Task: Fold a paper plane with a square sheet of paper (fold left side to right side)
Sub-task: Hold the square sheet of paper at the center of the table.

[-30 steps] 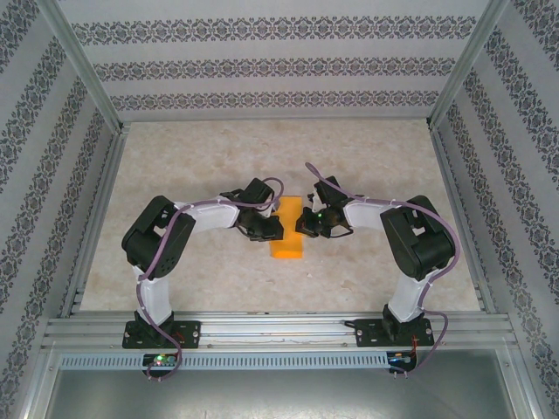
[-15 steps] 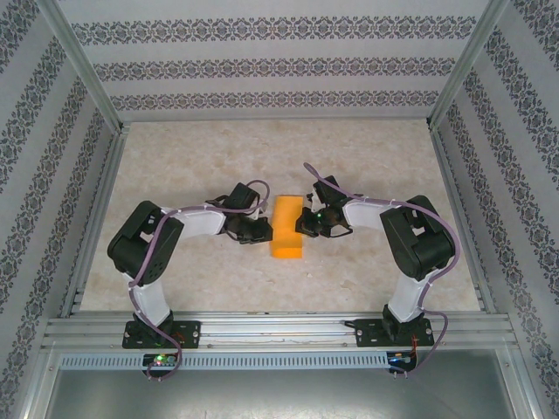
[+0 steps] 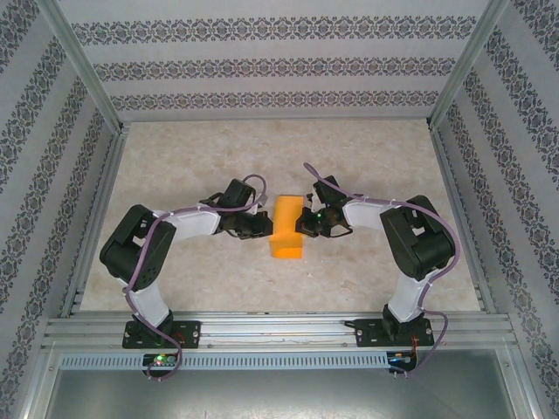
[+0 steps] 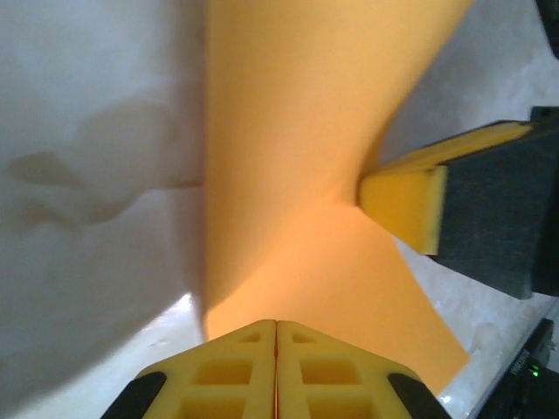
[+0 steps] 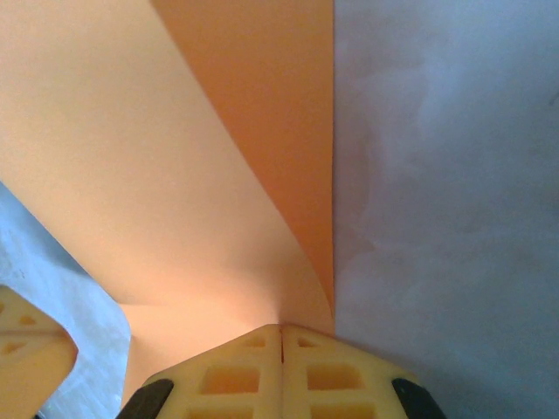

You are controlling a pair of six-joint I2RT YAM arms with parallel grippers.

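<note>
Orange paper [image 3: 287,229] sits just below the middle of the overhead frame, doubled into a narrow upright strip on the table [image 3: 175,175]. Flat, would you say? (Ana)

Not quite. In the right wrist view the pale upper layer [image 5: 148,175] bows up off the darker lower layer [image 5: 279,113], so I judge the crease to be soft. (Ben)

And the grippers? (Ana)

The left gripper [image 3: 265,228] is at the strip's left edge and the right gripper [image 3: 303,224] at its right edge. Each has its jaws pressed together, seam to seam. The sheet runs right up to the tips at the bottom of both wrist views. I cannot tell whether either has paper nipped between them. (Ben)

So what could go wrong? (Ana)

The bowed layer could spring open if pressure comes off before the fold is rubbed down. A closed tip dragged sideways could push thin paper across the smooth table, and the two edges would no longer line up. If a tip does have paper caught and rises, it could lift the strip and undo the fold. The grippers are also near each other across a narrow strip, so a careless sweep could knock one into the other. (Ben)
</note>
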